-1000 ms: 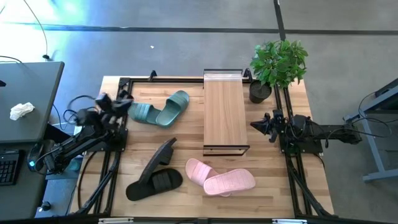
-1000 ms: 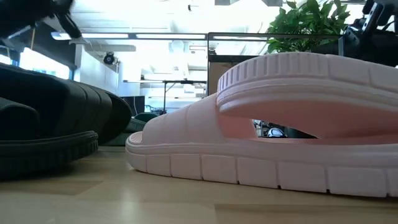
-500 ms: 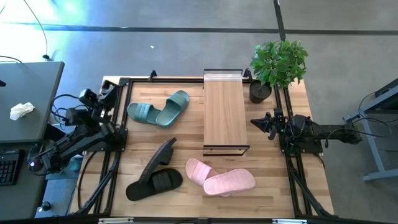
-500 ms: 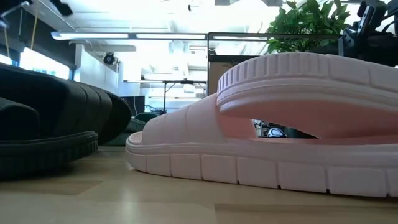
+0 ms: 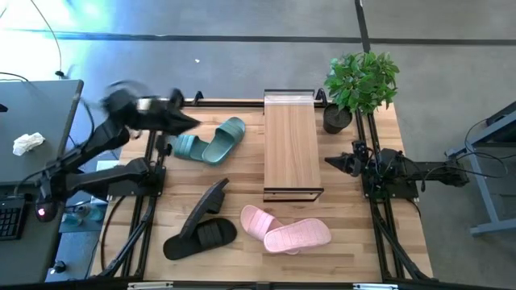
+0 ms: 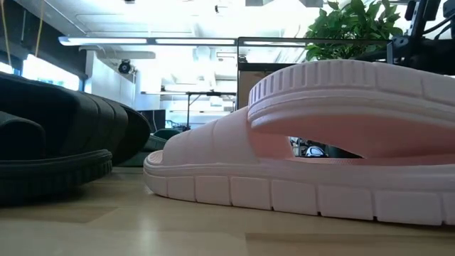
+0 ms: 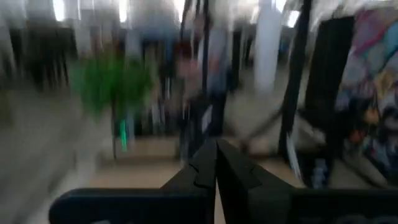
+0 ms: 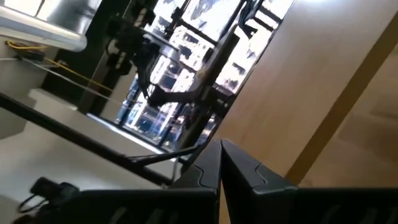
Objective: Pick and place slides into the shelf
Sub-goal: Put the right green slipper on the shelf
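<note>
The shelf (image 5: 292, 145) stands at the table's middle, far side, its wood-grain top bare. The sage green slides (image 5: 205, 143) lie left of it, one leaning on the other. The black slides (image 5: 201, 221) lie near-left, one tipped on its edge against its mate. The pale pink slides (image 5: 286, 229) (image 6: 320, 142) overlap at the near middle. My left gripper (image 5: 184, 121) (image 7: 216, 168) is shut and raised near the far-left corner, just beyond the green slides. My right gripper (image 5: 334, 163) (image 8: 219, 165) is shut and hovers off the shelf's right side.
A potted plant (image 5: 360, 84) stands at the far right corner beside the shelf. Black frame rails (image 5: 149, 217) run along the table's left and right edges. A grey desk with a crumpled white cloth (image 5: 28, 143) sits off the table's left.
My left arm has drawn back toward the table's left edge, then risen and swung right toward the far-left corner, ending above the far side of the green slides; it is still blurred. The slides and shelf have not moved.
</note>
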Available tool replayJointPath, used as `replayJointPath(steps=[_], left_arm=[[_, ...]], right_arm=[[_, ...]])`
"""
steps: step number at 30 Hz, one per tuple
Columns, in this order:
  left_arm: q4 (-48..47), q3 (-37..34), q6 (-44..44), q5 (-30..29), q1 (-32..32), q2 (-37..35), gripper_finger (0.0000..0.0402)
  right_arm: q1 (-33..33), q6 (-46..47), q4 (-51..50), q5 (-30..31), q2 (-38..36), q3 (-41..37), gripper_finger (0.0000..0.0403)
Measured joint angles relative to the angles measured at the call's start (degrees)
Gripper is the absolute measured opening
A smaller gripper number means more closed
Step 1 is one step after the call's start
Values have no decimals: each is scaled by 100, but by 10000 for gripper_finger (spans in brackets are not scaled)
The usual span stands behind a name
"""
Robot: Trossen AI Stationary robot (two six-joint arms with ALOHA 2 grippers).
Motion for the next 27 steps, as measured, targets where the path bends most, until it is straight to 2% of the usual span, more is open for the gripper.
replayJointPath(steps=[2,4,6,8,13,20,27], left_arm=[[-1487,347,579,-492,2,368,1],[-2783,630,1333,-1429,7,739,1],[-3636,825,1956,-2401,7,1094,1],[-4055,934,2516,-3014,7,1396,1],[-4011,970,3694,-3518,-352,2034,1],[-3505,970,5876,-4246,-1131,3068,0],[-3046,970,6153,-6220,-1534,3911,6]], right_arm=[[-1,74,1,-87,0,0,0],[1,76,1,-93,0,0,0],[1,51,1,-93,0,0,0],[1,30,-1,-93,0,0,0],[-1,13,-1,-71,0,0,0],[-1,-83,-18,44,0,0,0],[-1,-88,-43,60,4,0,0]])
